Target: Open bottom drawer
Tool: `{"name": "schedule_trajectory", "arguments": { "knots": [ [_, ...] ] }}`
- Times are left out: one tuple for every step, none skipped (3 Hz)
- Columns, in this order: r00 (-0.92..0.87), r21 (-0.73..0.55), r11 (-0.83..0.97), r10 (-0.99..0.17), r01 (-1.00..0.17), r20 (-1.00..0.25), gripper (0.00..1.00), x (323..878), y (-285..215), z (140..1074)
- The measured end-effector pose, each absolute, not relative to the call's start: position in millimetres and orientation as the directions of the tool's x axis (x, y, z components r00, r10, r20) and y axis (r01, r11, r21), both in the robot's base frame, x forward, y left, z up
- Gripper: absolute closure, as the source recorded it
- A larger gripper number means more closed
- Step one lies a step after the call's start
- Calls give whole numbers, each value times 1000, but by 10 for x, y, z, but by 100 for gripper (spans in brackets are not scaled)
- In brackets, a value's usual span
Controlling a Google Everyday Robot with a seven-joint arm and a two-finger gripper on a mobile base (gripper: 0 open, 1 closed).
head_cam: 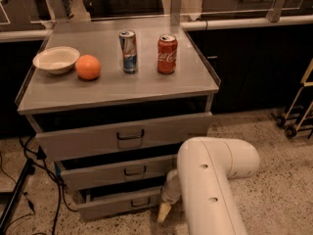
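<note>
Low at the near side, the shallow grey metal bottom drawer (117, 207) of the cabinet stands a little way out. The cream-coloured robot gripper (164, 210) hangs just beside its right end, right of the small dark loop handle (140, 202). Whether it is open or closed, I cannot tell.

A red Coca-Cola can (167, 54) stands upright on the grey cabinet top (112, 89), toward its front right. Just left of the can stands a blue and silver soda can (128, 51), also upright, near it but apart. Farther left of the can lies an orange (88, 67). Past that, well apart from the can, a shallow cream bowl (55, 59) sits just beside the orange. Low and left of the can, dark cables (44, 180) trail over the speckled floor (274, 180). Far right of the can stands a wheeled cart frame (293, 121).
</note>
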State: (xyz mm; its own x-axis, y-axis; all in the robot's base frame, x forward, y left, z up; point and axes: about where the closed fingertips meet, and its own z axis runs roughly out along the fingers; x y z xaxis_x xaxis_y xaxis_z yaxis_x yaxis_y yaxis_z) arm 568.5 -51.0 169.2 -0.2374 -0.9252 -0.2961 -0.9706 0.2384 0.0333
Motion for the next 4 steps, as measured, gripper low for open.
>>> {"name": "schedule_trajectory", "arguments": {
  "knots": [
    [-234, 70, 223, -932, -972, -276, 0, 5589, -503, 1493],
    [-234, 70, 223, -932, -972, -276, 0, 5588, -504, 1534],
    [-271, 106, 251, -922, -962, -277, 0, 5238, -710, 1640],
    [-271, 106, 252, -922, -962, -277, 0, 5247, -709, 1650]
  ]
}}
